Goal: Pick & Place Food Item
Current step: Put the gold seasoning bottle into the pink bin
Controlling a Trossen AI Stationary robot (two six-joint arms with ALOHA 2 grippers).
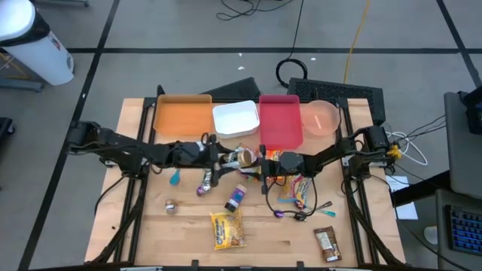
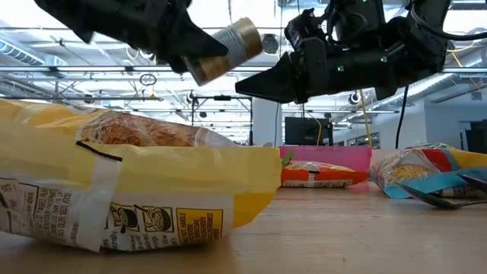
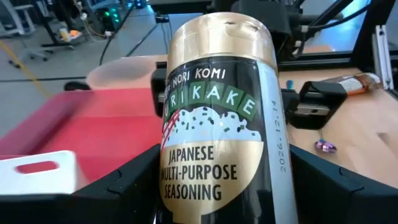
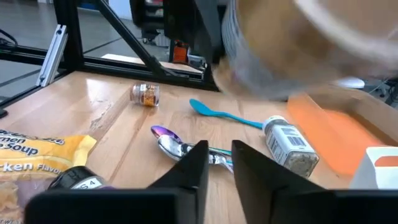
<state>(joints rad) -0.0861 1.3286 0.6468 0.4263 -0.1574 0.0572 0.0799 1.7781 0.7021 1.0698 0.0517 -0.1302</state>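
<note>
Gripping the furikake seasoning jar (image 3: 217, 118) between its fingers, the left gripper (image 1: 226, 159) holds it tilted in the air over the table's (image 1: 151, 226) middle, just beside the right gripper (image 1: 265, 162), whose fingers stand slightly parted and empty.

A gold-capped cylindrical seasoning jar (image 3: 217, 118) with a black label reads "NORI KOMI", partly cut "RIKAKE" in green blocks, and "JAPANESE MULTI-PURPOSE SEASONING", with "2026.12.14" printed up its side. A yellow plastic food packet (image 4: 34, 155) on the wooden table shows the words "SOUP" and part of "CHICKEN"; its other print, seen in the low view, is too small to read
</note>
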